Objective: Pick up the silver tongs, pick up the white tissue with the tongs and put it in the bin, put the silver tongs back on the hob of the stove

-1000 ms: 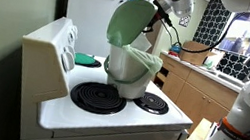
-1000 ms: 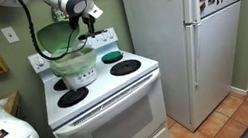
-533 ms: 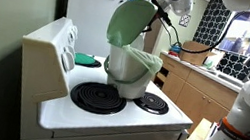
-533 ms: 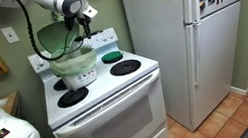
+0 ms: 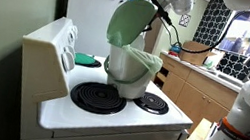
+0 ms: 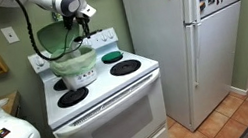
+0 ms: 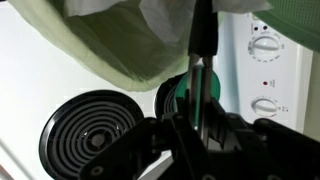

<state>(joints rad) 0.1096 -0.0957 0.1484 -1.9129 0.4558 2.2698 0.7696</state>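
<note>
Robot tool point(image 7: 200, 118) is clenching slim silver metal tongs point(image 7: 200, 60).
Tongs are pointing at 12 o'clock toward the cream-white, green-lidded bin point(image 5: 130, 73) standing on the white coil-burner stove desk point(image 5: 62, 113).

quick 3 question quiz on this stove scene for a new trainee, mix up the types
1. True or false: the bin stands on the floor.
2. The bin's lid is: A shut, B raised, C missing.
3. Fill in: the gripper holds the ____.
Key: 1 false, it stands on the hob. 2 B. 3 tongs.
</note>
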